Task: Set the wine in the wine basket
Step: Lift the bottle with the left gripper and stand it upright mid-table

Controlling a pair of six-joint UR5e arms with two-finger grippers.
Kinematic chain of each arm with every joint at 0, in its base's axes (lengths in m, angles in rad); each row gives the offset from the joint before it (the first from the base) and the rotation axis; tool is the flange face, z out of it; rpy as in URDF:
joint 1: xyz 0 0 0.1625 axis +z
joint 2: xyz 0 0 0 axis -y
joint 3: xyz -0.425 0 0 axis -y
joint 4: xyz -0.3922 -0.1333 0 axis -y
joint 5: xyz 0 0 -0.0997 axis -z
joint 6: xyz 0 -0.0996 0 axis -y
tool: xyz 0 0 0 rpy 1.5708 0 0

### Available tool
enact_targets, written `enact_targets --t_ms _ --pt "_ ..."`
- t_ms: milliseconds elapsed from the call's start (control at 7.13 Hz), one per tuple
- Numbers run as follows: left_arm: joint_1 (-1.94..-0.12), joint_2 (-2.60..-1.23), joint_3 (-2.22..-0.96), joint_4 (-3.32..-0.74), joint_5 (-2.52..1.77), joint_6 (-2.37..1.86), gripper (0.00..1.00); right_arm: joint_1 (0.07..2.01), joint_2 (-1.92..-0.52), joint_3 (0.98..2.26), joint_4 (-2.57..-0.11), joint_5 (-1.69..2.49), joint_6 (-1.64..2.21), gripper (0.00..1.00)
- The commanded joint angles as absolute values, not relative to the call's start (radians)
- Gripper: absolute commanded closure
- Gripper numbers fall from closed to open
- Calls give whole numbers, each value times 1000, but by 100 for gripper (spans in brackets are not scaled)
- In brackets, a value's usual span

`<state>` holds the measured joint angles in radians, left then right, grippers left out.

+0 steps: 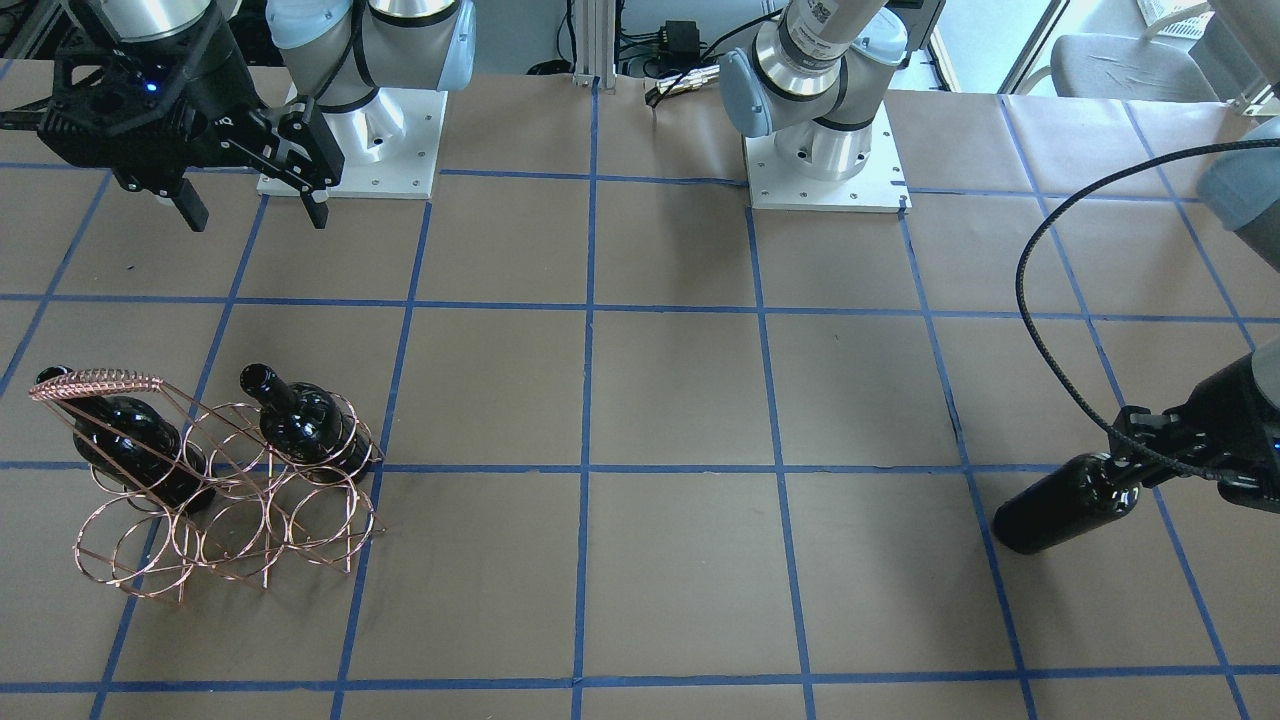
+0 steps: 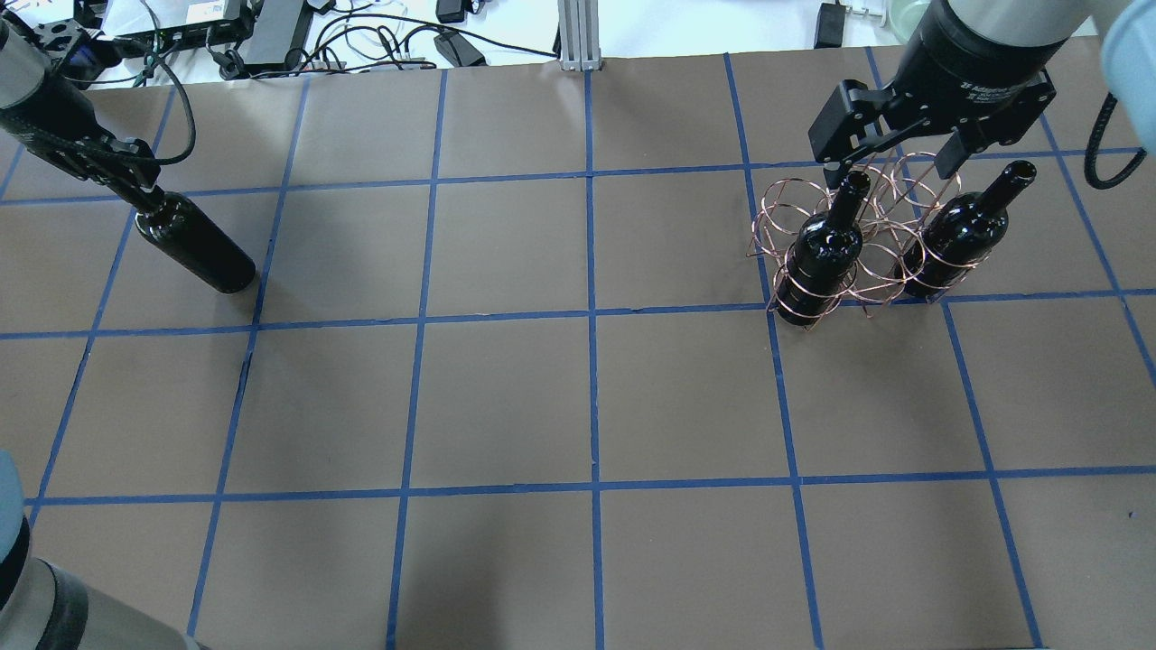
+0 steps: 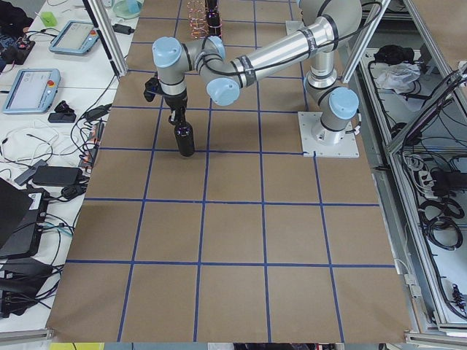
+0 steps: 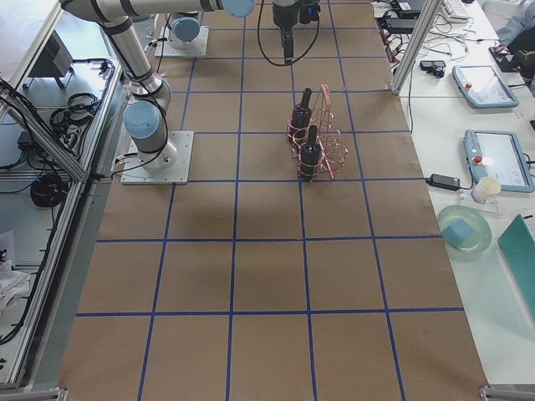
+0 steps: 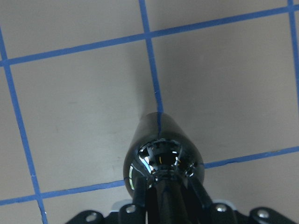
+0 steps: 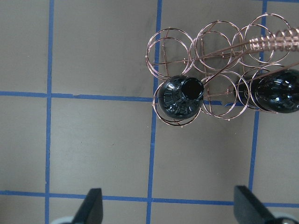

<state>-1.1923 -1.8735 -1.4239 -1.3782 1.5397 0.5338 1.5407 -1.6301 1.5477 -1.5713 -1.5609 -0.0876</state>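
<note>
My left gripper (image 2: 143, 197) is shut on the neck of a black wine bottle (image 2: 197, 246) at the table's far left. The bottle is upright; I cannot tell whether its base touches the table. It also shows in the front view (image 1: 1062, 506) and in the left wrist view (image 5: 162, 154). The copper wire wine basket (image 2: 874, 271) stands at the far right, with one bottle (image 2: 820, 255) at one end and one (image 2: 959, 236) at the other. Its middle rings hold nothing. My right gripper (image 2: 894, 164) hangs open and empty above it.
The two arm bases (image 1: 352, 140) (image 1: 826, 150) stand at the robot's side of the table. A black cable (image 1: 1030, 250) loops from the left arm. Blue tape lines (image 2: 591, 316) grid the brown table between the held bottle and the basket.
</note>
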Motion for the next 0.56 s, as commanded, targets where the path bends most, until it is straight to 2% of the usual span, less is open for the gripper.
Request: enact_targets --t_ms 0,421 --pt "-1329 -1791 -1431 -1423 1539 369 100 1539 -1631 1548 -1568 -1566 -90 0" --pt "-1556 -1711 -1547 -1430 1526 164 100 1539 -1631 1546 -1568 -1572 -92 0"
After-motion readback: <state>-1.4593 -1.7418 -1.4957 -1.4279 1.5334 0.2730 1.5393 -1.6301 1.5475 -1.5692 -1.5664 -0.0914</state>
